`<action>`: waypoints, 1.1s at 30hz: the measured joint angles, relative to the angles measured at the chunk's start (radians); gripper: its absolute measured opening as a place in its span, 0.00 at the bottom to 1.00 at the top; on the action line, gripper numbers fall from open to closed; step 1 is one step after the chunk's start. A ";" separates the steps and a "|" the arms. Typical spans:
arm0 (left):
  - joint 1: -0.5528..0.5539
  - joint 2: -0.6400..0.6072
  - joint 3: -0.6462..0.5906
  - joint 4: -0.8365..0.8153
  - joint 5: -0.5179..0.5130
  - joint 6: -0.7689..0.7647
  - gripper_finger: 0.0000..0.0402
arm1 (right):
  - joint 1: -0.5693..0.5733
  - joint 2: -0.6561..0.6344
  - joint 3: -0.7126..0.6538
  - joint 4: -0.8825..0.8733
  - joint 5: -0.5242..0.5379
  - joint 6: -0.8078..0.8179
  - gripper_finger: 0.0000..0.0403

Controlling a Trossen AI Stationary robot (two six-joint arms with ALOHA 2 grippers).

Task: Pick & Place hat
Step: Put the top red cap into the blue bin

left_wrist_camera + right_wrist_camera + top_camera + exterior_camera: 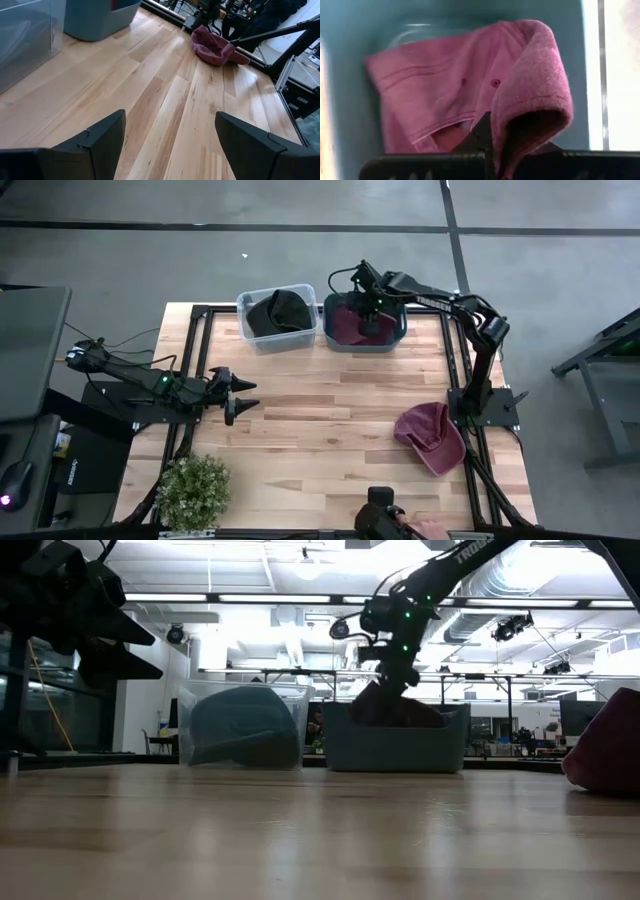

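Maroon fabric fills what my right wrist camera sees: a maroon hat folded over my right gripper, whose fingers are pinched tight on a fold of it. From above, that gripper is down inside the blue-grey bin at about one o'clock on the wooden table, and the hat lies in the bin under it. The level view shows the same: my arm drops into the bin from above, with the hat bunched at the rim around the fingers.

Just beside that bin, at eleven o'clock, is a clear bin with a dark hat in it.

A second maroon hat lies loose on the table at about four o'clock, near the base of my right arm; my left wrist camera sees it across the boards.

My left gripper waits at nine o'clock, above the table, fingers spread wide and holding nothing.

A small green plant stands at seven o'clock, by the near edge.
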 joint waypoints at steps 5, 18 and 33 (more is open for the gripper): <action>0.000 0.000 0.000 0.000 0.000 0.000 0.73 | 0.004 0.001 -0.052 0.035 -0.006 0.004 0.02; 0.000 0.000 0.000 0.000 0.000 0.000 0.73 | 0.063 0.001 -0.055 0.063 -0.030 0.014 0.08; 0.000 0.000 0.000 0.000 0.000 0.000 0.73 | 0.106 0.000 -0.055 0.068 0.156 0.035 0.34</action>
